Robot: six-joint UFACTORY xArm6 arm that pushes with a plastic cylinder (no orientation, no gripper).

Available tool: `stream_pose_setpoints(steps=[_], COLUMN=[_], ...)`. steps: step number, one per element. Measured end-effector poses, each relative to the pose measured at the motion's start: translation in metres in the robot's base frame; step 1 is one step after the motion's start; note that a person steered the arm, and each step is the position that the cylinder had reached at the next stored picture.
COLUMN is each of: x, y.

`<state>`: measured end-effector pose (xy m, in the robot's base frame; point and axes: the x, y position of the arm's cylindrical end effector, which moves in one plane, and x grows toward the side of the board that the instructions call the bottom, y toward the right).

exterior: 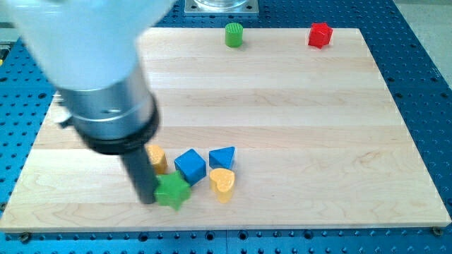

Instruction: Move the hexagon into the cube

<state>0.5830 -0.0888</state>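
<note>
A blue cube [190,166] sits near the view's bottom, left of centre. A red angular block [320,34], which looks like a star, lies far off at the view's top right. My tip [147,200] is down on the board at the view's bottom left, touching the left side of a green star [173,191] that lies just below-left of the cube. A yellow-orange block [157,159] sits left of the cube, partly hidden behind my rod; it looks to be the hexagon.
A blue triangle [223,156] lies right of the cube and a yellow heart [222,184] below-right of it. A green cylinder [234,34] stands at the view's top centre. The arm's body [106,92] covers the board's left part [42,162].
</note>
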Motion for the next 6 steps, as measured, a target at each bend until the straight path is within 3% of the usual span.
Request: stream_pose_setpoints(steps=[1, 2, 3, 4, 5, 6], x=[0.007, -0.007, -0.059, -0.044, -0.043, -0.079], y=[-0.021, -0.127, -0.102, -0.028, -0.015, -0.056])
